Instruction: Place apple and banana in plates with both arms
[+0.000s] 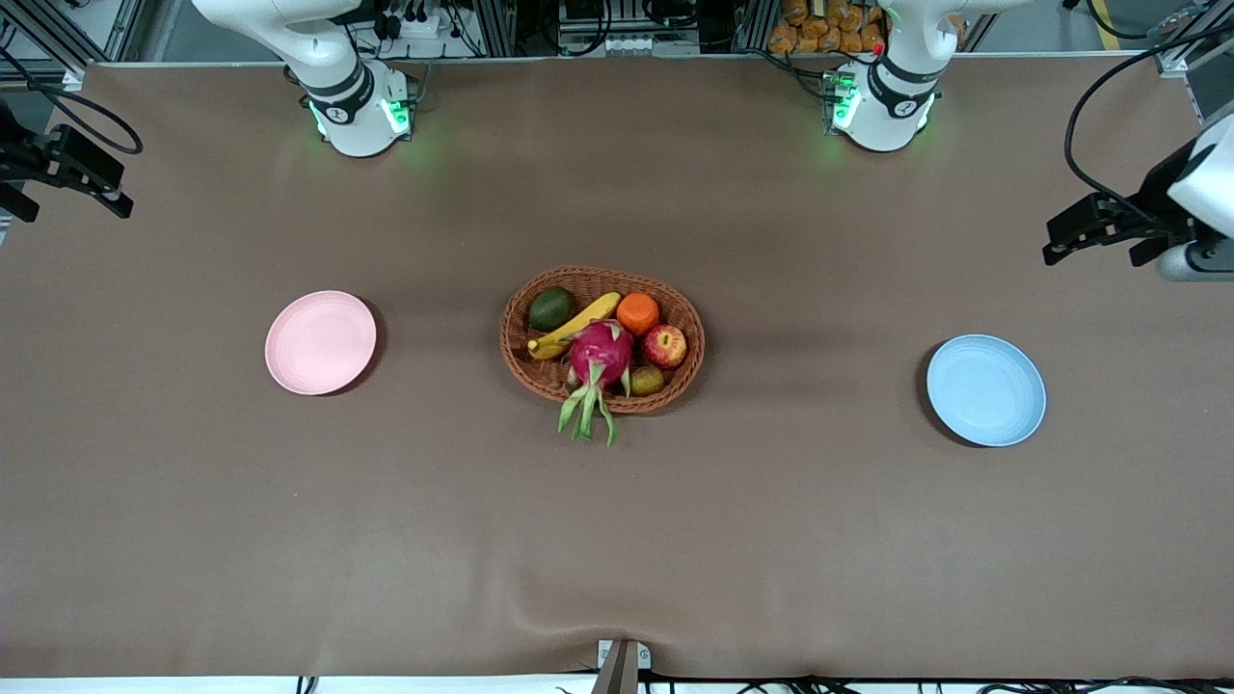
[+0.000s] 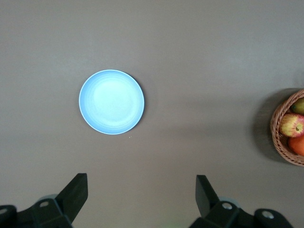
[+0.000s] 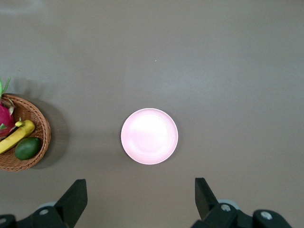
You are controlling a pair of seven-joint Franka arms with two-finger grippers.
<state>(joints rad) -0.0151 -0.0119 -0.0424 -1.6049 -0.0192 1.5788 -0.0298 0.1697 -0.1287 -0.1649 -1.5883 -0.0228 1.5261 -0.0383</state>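
The apple (image 1: 665, 346) and the banana (image 1: 576, 326) lie in the brown wicker basket (image 1: 521, 371) at the table's middle. The pink plate (image 1: 320, 342) lies empty toward the right arm's end, the blue plate (image 1: 985, 389) empty toward the left arm's end. My left gripper (image 1: 1065, 241) hangs high over the table's left-arm end, open and empty; its wrist view shows it (image 2: 141, 194) with the blue plate (image 2: 111, 101) and the apple (image 2: 292, 125). My right gripper (image 1: 111, 198) hangs high over the right-arm end, open and empty (image 3: 141, 197), with the pink plate (image 3: 149, 136) and the banana (image 3: 16, 136) in its view.
The basket also holds a magenta dragon fruit (image 1: 600, 355), an orange (image 1: 637, 312), a dark green avocado (image 1: 550, 308) and a small brownish fruit (image 1: 647, 380). The dragon fruit's green leaves hang over the basket's rim nearest the front camera. The brown table cloth spreads bare around the plates.
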